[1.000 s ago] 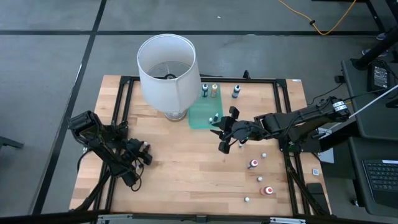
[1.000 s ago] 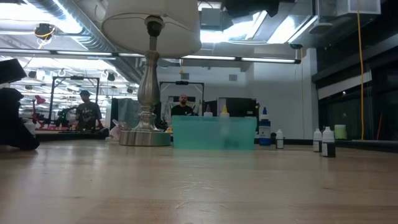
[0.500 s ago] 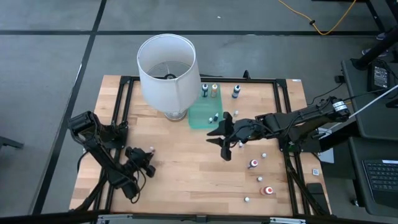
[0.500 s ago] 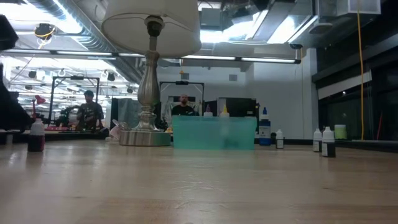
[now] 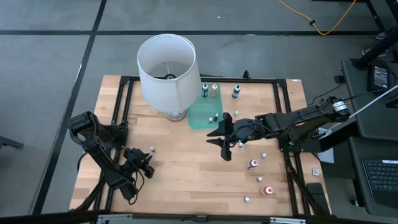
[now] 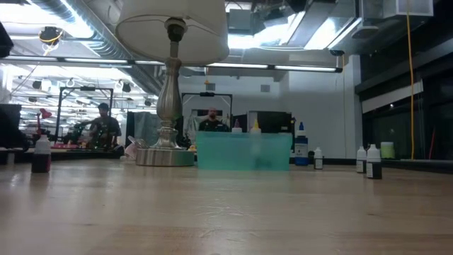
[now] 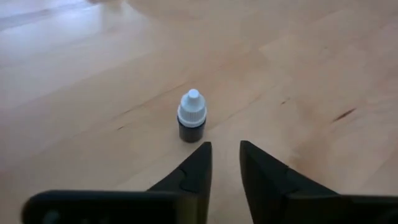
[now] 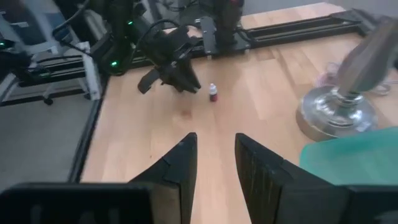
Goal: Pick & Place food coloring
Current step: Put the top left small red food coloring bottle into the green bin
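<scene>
A tiny white-capped bottle of dark red food coloring (image 7: 191, 116) stands upright on its base on the wood, left of centre (image 5: 151, 150) (image 6: 41, 154). My left gripper (image 7: 224, 163) (image 5: 139, 164) is open just short of it, touching nothing. My right gripper (image 8: 215, 155) (image 5: 222, 141) is open too, hovering right of centre beside the green tray (image 5: 204, 114). More bottles stand behind the tray (image 5: 214, 90), on it (image 5: 213, 117) and on the right part of the table (image 5: 253, 163) (image 5: 268, 190).
A big white lampshade (image 5: 166, 65) on a metal base (image 6: 164, 156) stands at the far middle, next to the tray (image 6: 244, 152). Black frame rails (image 5: 118, 130) run round the tabletop. People show in the room behind the table (image 6: 102, 127).
My left gripper has drawn back from the dark red bottle toward the near edge, leaving it standing alone on the wood. My right gripper has shifted slightly toward the table's left and turned a little, then held still.
</scene>
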Controlling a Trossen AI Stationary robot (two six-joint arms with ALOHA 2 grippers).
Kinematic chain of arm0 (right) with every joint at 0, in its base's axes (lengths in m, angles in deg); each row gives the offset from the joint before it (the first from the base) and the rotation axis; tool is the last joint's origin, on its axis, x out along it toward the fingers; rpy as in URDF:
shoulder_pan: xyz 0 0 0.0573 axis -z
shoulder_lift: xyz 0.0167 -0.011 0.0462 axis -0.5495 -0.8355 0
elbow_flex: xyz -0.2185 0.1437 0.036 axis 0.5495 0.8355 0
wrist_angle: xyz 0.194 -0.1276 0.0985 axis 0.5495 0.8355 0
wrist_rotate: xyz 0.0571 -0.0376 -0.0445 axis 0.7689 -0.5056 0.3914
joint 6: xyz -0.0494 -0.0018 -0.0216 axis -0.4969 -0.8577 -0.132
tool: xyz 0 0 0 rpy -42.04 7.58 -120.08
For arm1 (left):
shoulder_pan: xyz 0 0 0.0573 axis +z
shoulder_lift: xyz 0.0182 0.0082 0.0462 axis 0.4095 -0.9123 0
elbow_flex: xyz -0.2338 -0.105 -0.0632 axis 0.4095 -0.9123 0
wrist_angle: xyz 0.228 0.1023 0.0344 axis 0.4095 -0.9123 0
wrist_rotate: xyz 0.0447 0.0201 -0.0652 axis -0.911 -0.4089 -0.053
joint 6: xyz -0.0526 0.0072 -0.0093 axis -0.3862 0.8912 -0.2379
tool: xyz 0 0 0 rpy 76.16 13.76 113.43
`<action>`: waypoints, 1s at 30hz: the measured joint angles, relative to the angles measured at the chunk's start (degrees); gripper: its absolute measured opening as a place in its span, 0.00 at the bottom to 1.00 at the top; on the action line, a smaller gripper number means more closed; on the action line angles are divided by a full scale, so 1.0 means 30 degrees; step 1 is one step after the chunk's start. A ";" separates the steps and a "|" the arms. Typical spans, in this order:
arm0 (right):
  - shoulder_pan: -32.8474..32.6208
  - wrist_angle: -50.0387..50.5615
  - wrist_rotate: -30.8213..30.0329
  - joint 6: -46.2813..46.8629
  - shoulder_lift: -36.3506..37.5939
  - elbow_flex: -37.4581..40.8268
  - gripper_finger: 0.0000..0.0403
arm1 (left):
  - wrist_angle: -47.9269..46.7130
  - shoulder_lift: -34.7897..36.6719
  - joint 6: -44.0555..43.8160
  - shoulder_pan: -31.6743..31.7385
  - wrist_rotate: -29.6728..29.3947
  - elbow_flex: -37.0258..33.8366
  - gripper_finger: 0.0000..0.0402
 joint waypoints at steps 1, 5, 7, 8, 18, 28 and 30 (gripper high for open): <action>0.0109 0.0016 -0.0236 -0.0007 0.0000 0.0000 0.27 | 0.0309 0.0000 -0.0002 -0.0002 -0.0123 -0.0169 0.22; 0.0754 0.0218 -0.1430 -0.0313 0.0000 0.0000 0.27 | 0.0965 0.0000 -0.0125 0.0373 -0.0110 -0.0873 0.33; 0.1092 0.0230 -0.1534 -0.0435 0.0000 0.0000 0.27 | 0.1291 0.0000 -0.0169 0.0845 0.0250 -0.1163 0.39; 0.1224 0.0245 -0.1534 -0.0463 0.0000 0.0000 0.27 | 0.1479 0.0000 -0.0179 0.1042 0.0316 -0.1280 0.41; 0.1430 0.0587 -0.1500 -0.0556 0.0000 0.0000 0.27 | 0.2870 0.0000 0.1011 0.2909 0.0049 -0.1897 0.49; 0.1425 0.0587 -0.1475 -0.0568 0.0000 0.0000 0.27 | 0.3404 -0.0007 0.2400 0.3446 0.0768 -0.1904 0.45; 0.1400 0.0591 -0.1468 -0.0568 0.0000 0.0000 0.27 | 0.3404 -0.0007 0.2456 0.3432 0.0960 -0.1904 0.42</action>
